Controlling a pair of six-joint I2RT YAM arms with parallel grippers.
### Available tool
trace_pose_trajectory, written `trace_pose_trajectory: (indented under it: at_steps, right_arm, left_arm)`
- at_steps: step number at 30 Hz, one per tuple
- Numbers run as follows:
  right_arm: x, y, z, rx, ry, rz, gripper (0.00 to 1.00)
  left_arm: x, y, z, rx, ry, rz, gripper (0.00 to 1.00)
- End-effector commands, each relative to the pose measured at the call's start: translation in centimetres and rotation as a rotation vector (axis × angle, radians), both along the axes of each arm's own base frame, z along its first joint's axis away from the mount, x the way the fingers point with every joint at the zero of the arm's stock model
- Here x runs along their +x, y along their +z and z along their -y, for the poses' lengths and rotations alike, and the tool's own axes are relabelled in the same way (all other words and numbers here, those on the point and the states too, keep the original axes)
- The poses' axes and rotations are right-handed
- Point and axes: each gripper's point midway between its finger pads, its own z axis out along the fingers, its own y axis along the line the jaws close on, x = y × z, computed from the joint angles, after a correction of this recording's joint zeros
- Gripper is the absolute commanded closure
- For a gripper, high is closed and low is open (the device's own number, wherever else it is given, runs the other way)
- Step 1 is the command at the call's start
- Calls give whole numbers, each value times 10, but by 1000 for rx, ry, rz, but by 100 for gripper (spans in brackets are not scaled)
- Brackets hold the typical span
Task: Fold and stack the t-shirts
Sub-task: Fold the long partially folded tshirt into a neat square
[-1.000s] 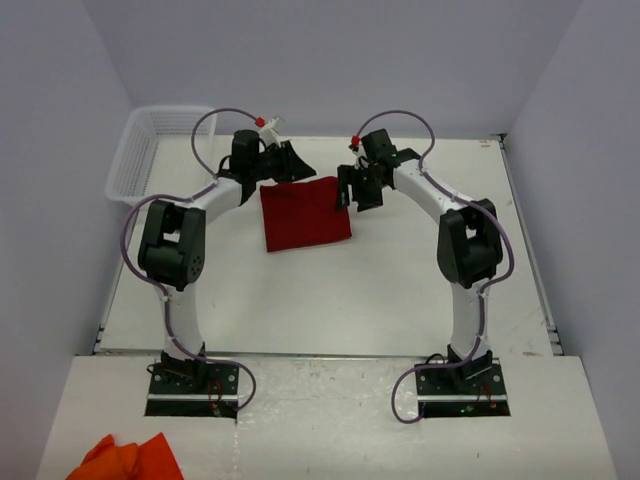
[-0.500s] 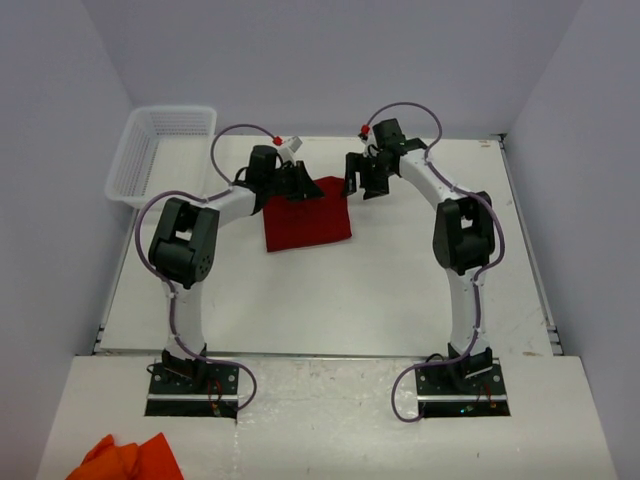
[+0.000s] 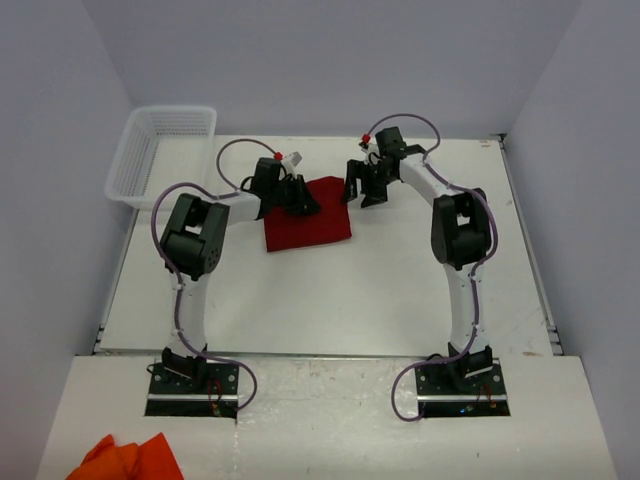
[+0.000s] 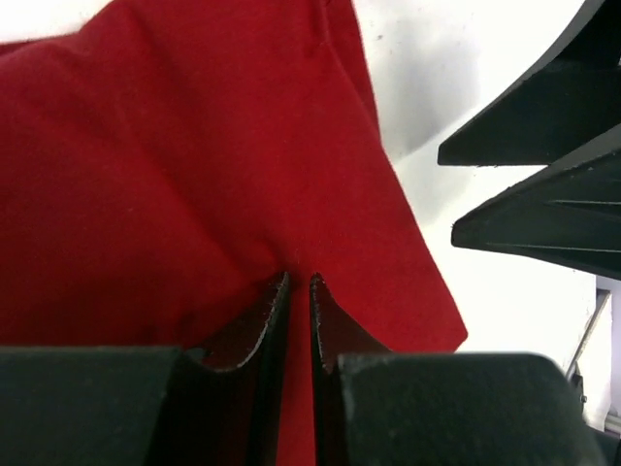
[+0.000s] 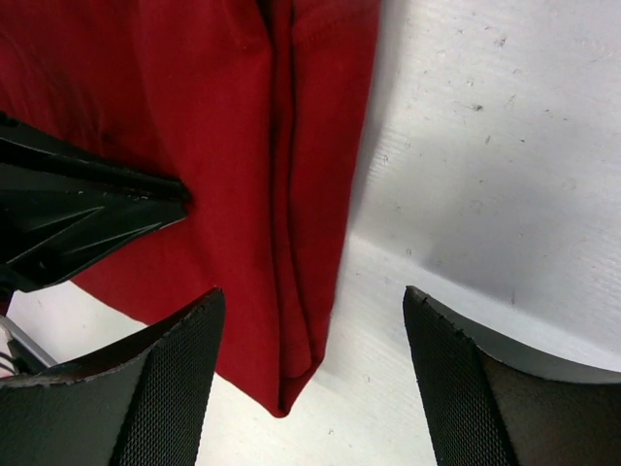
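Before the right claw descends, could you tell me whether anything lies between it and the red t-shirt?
Nothing visible does. The right claw hangs open directly over a corner of the folded t-shirt; the left claw, pinching the cloth, sits off to one side.

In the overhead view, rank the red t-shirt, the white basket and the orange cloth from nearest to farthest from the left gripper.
From the left gripper:
1. The red t-shirt, mid-table, its middle pinched in the jaws.
2. The white basket, at the table's far left corner.
3. The orange cloth, at the near left, behind the arm bases.
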Motion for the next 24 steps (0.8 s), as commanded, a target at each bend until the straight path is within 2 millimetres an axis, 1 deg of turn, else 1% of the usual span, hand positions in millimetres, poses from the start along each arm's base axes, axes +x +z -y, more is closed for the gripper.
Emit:
trace_pose_trajectory:
  at_steps: [1, 4, 7, 8, 10, 11, 13, 15, 16, 19, 21, 22, 23, 24]
  right_arm:
    - [2, 26, -7, 49, 18, 58, 25]
    - [-3, 23, -6, 51, 23, 48, 24]
    - [-10, 21, -5, 65, 27, 26, 23]
    - [-14, 20, -3, 62, 25, 16, 22]
    - [-21, 21, -6, 90, 45, 11, 22]
    - [-26, 16, -5, 90, 47, -3, 22]
    - [-29, 19, -6, 112, 54, -3, 22]
    - [-31, 16, -3, 116, 44, -21, 21]
    - [-31, 18, -5, 127, 47, -15, 21]
    - [-34, 17, -7, 149, 46, -23, 21]
    - [-38, 13, -8, 159, 30, -47, 21]
    - [-36, 12, -10, 174, 26, -38, 20]
    - [-43, 3, -11, 180, 22, -65, 19]
    - [-45, 0, -12, 186, 4, -81, 18]
  left_arm:
    - [-6, -12, 0, 18, 10, -28, 86]
    - [-16, -24, 2, 28, 9, -67, 86]
    - [-32, -39, 2, 59, 5, -106, 86]
    - [-37, -41, 3, 64, -2, -112, 87]
    - [-48, -46, 4, 77, -17, -127, 87]
    - [-52, -49, 5, 83, -24, -132, 87]
    - [-60, -54, 4, 98, -34, -139, 87]
    - [-66, -55, 4, 102, -37, -144, 87]
    - [-69, -55, 2, 104, -38, -147, 87]
    - [-74, -54, 1, 106, -43, -148, 87]
    - [-75, -53, 1, 108, -44, -142, 87]
    - [-74, -52, 1, 107, -44, -141, 87]
    - [-74, -51, 2, 105, -46, -140, 87]
    - [-74, -50, 3, 99, -49, -142, 87]
